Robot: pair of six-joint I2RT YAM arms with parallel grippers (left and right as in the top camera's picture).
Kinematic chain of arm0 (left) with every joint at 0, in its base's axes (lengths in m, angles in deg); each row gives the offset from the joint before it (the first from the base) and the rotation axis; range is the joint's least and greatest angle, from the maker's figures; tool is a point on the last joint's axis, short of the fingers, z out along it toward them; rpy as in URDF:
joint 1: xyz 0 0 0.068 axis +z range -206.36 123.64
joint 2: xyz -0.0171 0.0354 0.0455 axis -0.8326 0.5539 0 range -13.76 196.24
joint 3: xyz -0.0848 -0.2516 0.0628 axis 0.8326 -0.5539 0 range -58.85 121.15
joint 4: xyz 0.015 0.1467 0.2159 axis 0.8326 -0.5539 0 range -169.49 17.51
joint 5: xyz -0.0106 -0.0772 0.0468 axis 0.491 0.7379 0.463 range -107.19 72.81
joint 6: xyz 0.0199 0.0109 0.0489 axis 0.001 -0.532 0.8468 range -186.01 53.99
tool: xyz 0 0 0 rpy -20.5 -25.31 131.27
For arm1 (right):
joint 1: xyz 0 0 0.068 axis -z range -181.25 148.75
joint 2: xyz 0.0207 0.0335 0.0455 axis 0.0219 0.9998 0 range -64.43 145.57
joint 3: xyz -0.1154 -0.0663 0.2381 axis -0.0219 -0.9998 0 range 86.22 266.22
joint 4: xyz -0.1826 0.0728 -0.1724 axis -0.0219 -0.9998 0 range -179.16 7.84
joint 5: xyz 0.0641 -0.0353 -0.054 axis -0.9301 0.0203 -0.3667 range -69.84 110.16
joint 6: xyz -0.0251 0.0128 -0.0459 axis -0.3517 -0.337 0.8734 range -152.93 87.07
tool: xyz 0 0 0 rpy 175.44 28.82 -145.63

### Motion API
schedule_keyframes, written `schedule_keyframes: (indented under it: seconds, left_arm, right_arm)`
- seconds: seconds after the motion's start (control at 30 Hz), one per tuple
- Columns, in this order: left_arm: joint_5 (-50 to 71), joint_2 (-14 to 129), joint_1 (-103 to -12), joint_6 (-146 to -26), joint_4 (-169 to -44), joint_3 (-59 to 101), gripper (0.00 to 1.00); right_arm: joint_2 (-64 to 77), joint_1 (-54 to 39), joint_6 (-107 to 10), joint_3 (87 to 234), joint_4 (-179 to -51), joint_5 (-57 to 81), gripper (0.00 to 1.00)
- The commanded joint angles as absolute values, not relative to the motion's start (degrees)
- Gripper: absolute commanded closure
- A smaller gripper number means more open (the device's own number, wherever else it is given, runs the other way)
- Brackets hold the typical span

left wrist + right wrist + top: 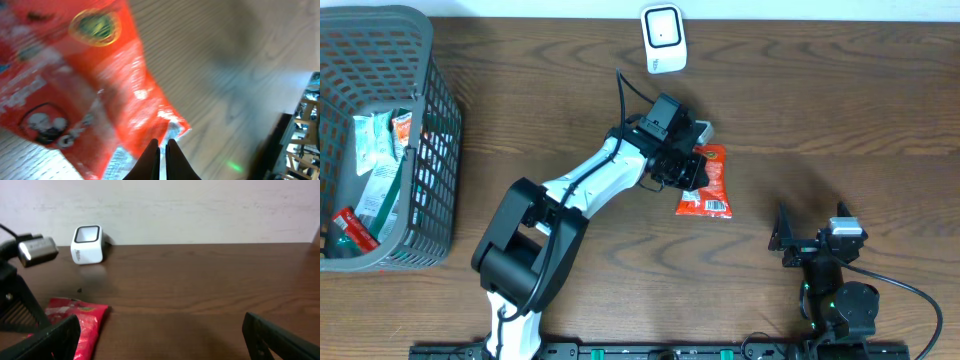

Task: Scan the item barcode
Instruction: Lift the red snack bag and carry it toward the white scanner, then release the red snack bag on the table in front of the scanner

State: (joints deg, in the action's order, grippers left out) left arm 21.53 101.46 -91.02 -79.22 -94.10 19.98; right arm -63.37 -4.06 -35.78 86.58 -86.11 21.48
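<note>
**Position.** The red snack packet [705, 185] lies flat on the table [840, 110], right of centre. It is nearer than the white barcode scanner [662, 38], which stands at the far edge.

**Grippers.** The left gripper [688, 172] sits at the packet's left edge with its jaws closed. In the left wrist view the fingertips [152, 160] meet above the crimped seam at one corner. We judge the packet not held (the closed fingers are empty, above it). The right gripper [812, 228] sits at the near right, jaws fully apart and empty.

**Handling.** We judge the packet light, soft and glossy, so the film will crumple and may slip.
- Grip the flat sealed seam, not the filled middle.
- Keep the white patch at the near end (probably the barcode) uncovered and turned toward the scanner.
</note>
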Motion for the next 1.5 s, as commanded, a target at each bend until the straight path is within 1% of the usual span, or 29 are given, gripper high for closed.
schedule_keyframes:
  seconds: [0.0,0.2,0.27,0.47,0.53,0.63,0.67,0.77,0.83,0.9,1.0,1.1,1.23,1.47]
  left_arm:
    - [22.69,102.18,-92.79,-78.11,-94.19,20.66,0.92]
    - [22.63,105.46,-96.44,-78.06,-94.01,20.11,0.92]
    - [20.48,107.76,-97.99,-78.04,-94.36,20.11,0.92]
    - [19.24,112.39,-98.80,-78.02,-93.38,20.11,0.92]
    - [19.52,112.28,-98.78,-78.06,-93.36,20.15,0.92]
    - [24.75,109.29,-98.78,-78.13,-93.20,21.03,0.92]
    - [24.83,107.95,-98.78,-78.30,-93.18,21.36,0.92]
    - [21.51,102.42,-98.65,-78.30,-92.00,21.77,0.92]
    - [13.99,98.79,-98.54,-78.28,-91.41,21.77,0.92]
    - [7.11,97.81,-98.54,-78.28,-91.24,21.77,0.92]
    - [1.86,98.82,-98.47,-78.26,-90.03,21.73,0.92]
    - [-0.43,101.05,-97.75,-77.84,-86.23,21.73,0.92]
    - [-0.56,103.08,-94.91,-77.95,-82.17,21.73,0.92]
    - [-0.32,106.31,-92.53,-79.15,-82.71,21.05,0.92]
  right_arm:
    - [-63.61,-3.65,-36.74,86.54,-86.26,22.05,0.01]
    - [-63.61,-3.65,-36.72,86.54,-86.26,22.05,0.01]
    - [-63.61,-3.65,-36.74,86.54,-86.26,22.05,0.01]
    - [-63.61,-3.65,-36.74,86.54,-86.26,22.05,0.01]
    - [-63.61,-3.65,-36.74,86.54,-86.26,22.05,0.01]
    - [-63.61,-3.65,-36.74,86.54,-86.26,22.05,0.01]
    - [-63.61,-3.65,-36.74,86.54,-86.26,22.05,0.01]
    - [-63.61,-3.65,-36.74,86.54,-86.26,22.05,0.01]
    - [-63.61,-3.65,-36.72,86.54,-86.26,22.05,0.01]
    - [-63.61,-3.65,-36.74,86.54,-86.26,22.02,0.01]
    - [-63.61,-3.65,-36.74,86.54,-86.26,22.05,0.01]
    - [-63.61,-3.65,-36.74,86.54,-86.26,22.05,0.01]
    - [-63.61,-3.65,-36.72,86.54,-86.26,22.05,0.01]
    - [-63.61,-3.65,-36.74,86.54,-86.26,22.05,0.01]
